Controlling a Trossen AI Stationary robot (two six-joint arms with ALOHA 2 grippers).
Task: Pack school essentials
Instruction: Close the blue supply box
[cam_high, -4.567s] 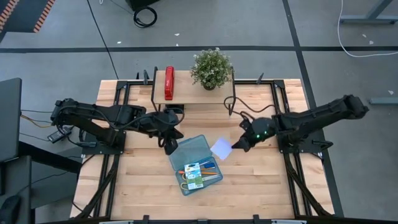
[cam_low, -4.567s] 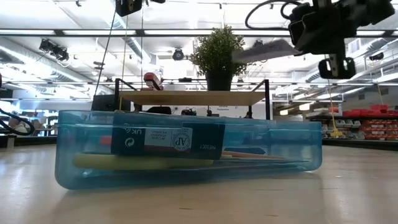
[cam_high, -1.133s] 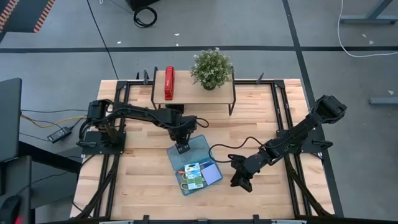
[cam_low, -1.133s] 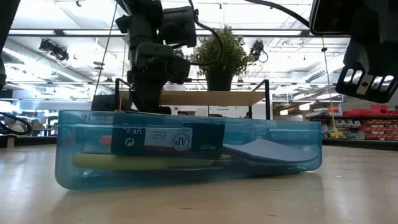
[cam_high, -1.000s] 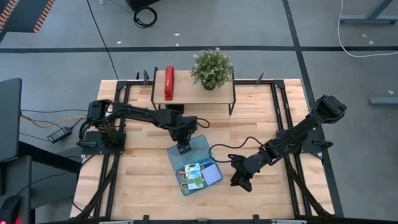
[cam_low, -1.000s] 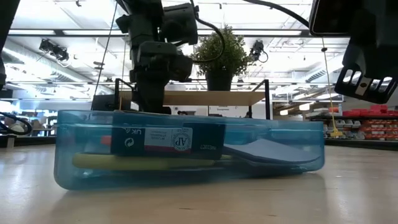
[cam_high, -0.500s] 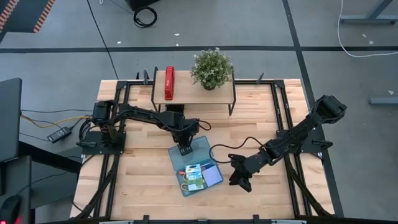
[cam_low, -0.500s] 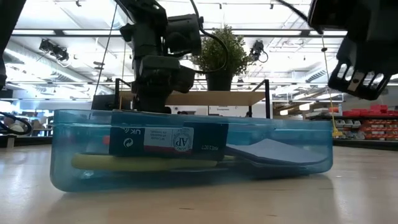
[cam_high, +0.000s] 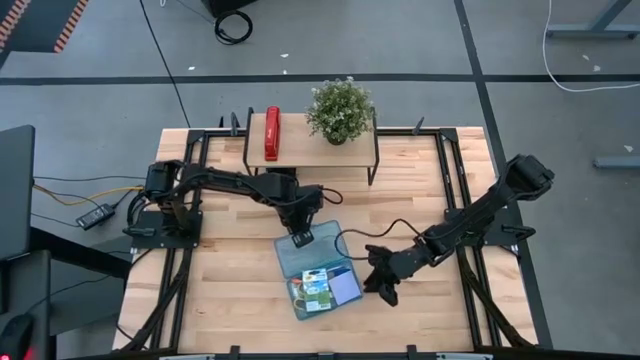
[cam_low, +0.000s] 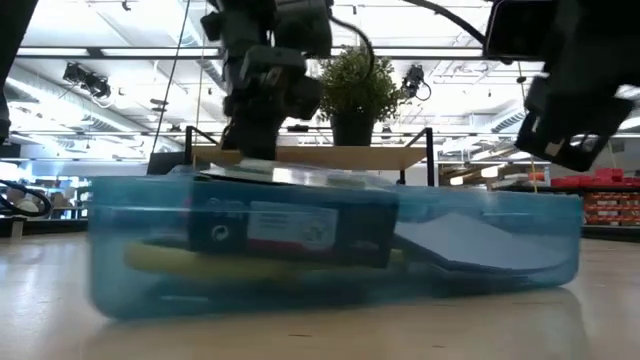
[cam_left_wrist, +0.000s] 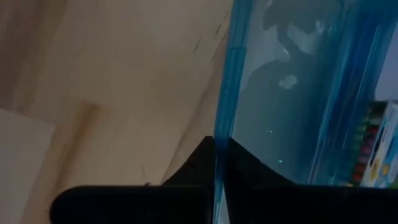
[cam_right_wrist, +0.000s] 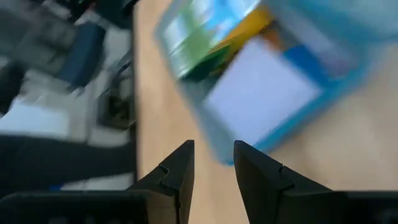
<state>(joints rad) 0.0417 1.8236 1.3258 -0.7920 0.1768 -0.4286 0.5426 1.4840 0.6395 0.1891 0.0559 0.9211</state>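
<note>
School essentials sit inside the translucent blue case (cam_high: 318, 271) at the middle of the tabletop (cam_high: 230, 300) — printed packet (cam_high: 312, 284) and lavender sticky-note pad (cam_high: 346, 287) visible from above, a yellow handle (cam_low: 200, 262) low in the tray in the low view; the smaller pieces cannot be told apart.

Right end effector (cam_high: 384, 283) rests just beside the case's right edge, fingers (cam_right_wrist: 180, 168) a little apart, holding nothing.

Left end effector (cam_high: 299, 236) is at the case's far side, fingers shut on the edge of the hinged lid (cam_left_wrist: 222, 118) — the wrist view shows the blue rim pinched between them. In the low view the lid (cam_low: 290, 177) is lifted behind the tray.

Judged step: closing the case. Next move calls for swinging the lid over and down flat without dragging the case, then pressing it shut.

Far back, red stapler (cam_high: 271, 133) and potted plant (cam_high: 341, 110) on the shelf (cam_high: 300, 152), untouched.
</note>
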